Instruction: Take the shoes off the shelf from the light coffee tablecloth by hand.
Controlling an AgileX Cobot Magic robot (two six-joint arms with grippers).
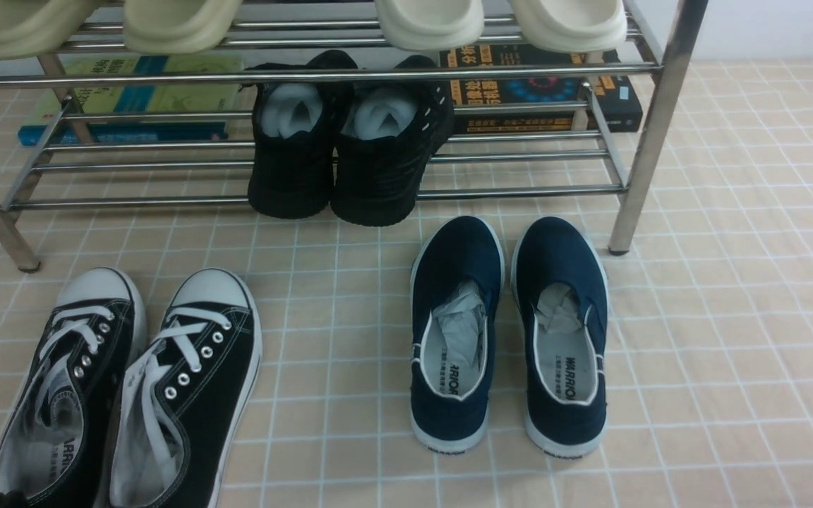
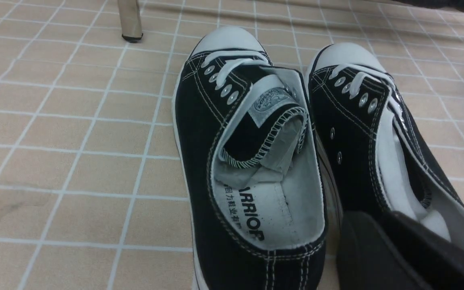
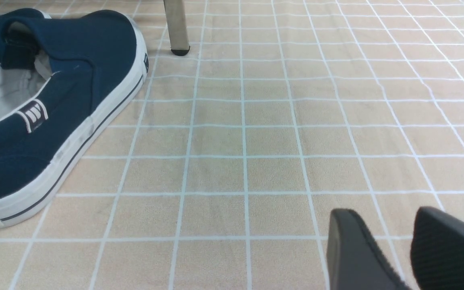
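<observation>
The shoes, black lace-up sneakers with white toe caps, stand side by side on the light coffee tablecloth [image 1: 731, 317] at the front left, one [image 1: 61, 395] beside the other [image 1: 188, 395], toes toward the shelf [image 1: 308, 74]. In the left wrist view my left gripper [image 2: 377, 219] sits at the heel of the right-hand sneaker [image 2: 361, 133], its dark fingers [image 2: 361, 249] close together above the shoes, gripping neither. Both sneakers lie free. My right gripper [image 3: 383, 217] hangs open over bare cloth with nothing in it.
All-black shoes stuffed with white paper [image 1: 350, 155] sit on the shelf's lower tier. Cream slippers [image 1: 428, 21] fill the upper tier, and books [image 1: 131, 99] lie behind. Navy slip-ons [image 1: 505, 331] stand on the cloth, near the shelf's right leg [image 1: 653, 141].
</observation>
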